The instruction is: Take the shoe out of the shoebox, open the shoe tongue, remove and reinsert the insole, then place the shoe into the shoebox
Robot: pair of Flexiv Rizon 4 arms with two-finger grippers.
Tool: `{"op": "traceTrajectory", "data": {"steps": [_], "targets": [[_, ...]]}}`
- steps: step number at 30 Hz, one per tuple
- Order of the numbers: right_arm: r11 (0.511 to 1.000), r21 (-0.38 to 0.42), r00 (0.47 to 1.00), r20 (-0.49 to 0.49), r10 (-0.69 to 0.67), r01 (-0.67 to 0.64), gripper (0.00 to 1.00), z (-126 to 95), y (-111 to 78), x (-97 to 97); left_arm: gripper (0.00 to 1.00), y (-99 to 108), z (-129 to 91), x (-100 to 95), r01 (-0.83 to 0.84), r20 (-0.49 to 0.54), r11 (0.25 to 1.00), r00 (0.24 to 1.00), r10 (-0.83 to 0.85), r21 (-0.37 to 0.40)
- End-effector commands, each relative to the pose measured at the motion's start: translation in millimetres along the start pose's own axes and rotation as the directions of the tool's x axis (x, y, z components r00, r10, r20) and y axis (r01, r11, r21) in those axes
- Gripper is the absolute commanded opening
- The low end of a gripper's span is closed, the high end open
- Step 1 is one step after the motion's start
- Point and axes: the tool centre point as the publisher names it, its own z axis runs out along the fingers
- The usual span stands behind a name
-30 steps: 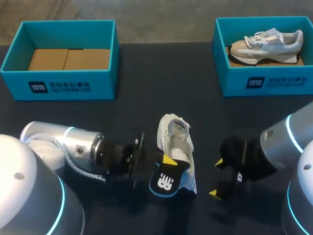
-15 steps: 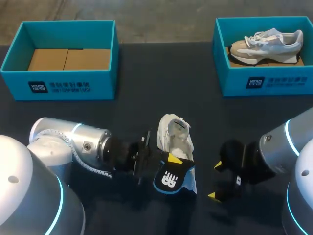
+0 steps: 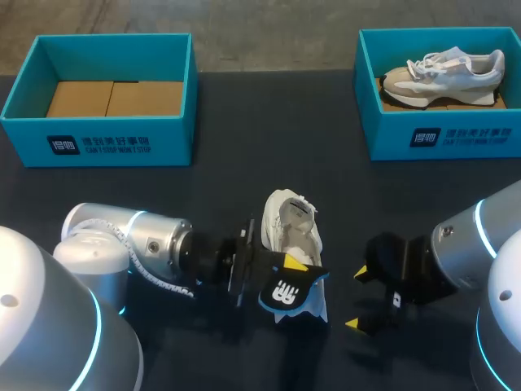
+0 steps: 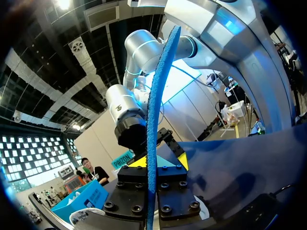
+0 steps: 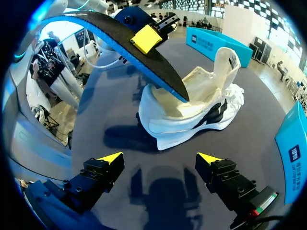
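Got left claw (image 3: 286, 265) clamped on the insole (image 3: 289, 292), low centre; right claw (image 3: 356, 297) spread wide, lower right. Probably best: ease it in line with the shoe (image 3: 289, 224), no twisting.

Insole (image 5: 158, 72): matt black cloth face, rough blue foam edge | shoe (image 3: 291, 232): white cloth, smooth synthetic | shoebox (image 3: 172, 145): matt teal cardboard | desk (image 3: 269, 122): dark, matt | left arm (image 3: 151, 243): satin metal
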Motion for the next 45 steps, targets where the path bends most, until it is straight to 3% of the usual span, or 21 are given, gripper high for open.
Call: {"op": "traceTrajectory", "data": {"steps": [1,15,45], "targets": [[1.0,0.015,1.0,0.005,0.008,-0.008,1.0,6,1.2,-4.1,0.0,5,4,-1.3,-0.001,-0.002,1.0,1.0,0.001,0.01],[0.996,0.084,1.0,0.009,0.011,-0.011,1.0,17,5.7,-15.9,0.0,12,8,-2.0,0.015,0.004,1.0,1.0,-0.015,0.018],[0.997,0.079,1.0,0.01,0.013,-0.014,1.0,18,3.9,-15.1,0.0,-4,3,5.2,-0.002,0.044,1.0,0.999,0.001,0.016]]}}
